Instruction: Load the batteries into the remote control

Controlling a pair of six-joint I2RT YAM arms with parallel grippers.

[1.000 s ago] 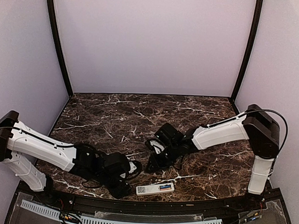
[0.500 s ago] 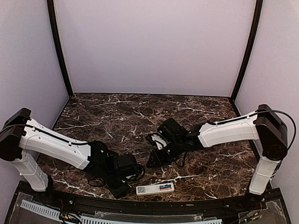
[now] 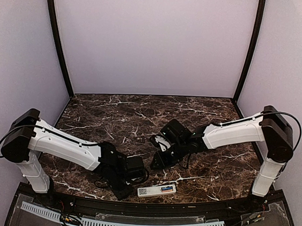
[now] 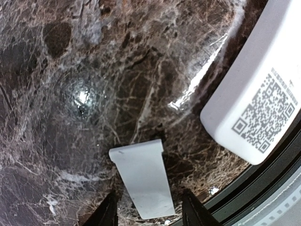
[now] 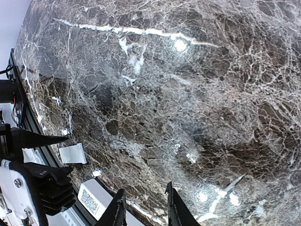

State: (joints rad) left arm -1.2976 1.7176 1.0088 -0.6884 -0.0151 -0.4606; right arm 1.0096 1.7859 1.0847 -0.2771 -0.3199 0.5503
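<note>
My left claw point(image 4: 149, 207) hangs low over the marble table point(image 3: 116, 116) with its two fingers spread to either side of a thin white lid point(image 4: 141, 176). A sliver of stone shows on each side, so I am astride it and not yet pinching it. I take this plate for the battery cover, and I am lined up along its length so that closing would catch its long edges. The remote control point(image 3: 156, 190) lies flat at the bottom centre of the overhead view, along the table's near edge. In my left wrist view its rounded white end, with a square code sticker point(image 4: 263, 110), fills the right side of the frame, just beside the lid but apart from it. It is back-up, and the batteries point(image 3: 166, 189) show as an orange-red and blue patch in its recess, seemingly seated. My right claw point(image 5: 145, 207) hovers mid-table, narrowly parted and holding nothing, well clear of the remote, probably to leave room.
</note>
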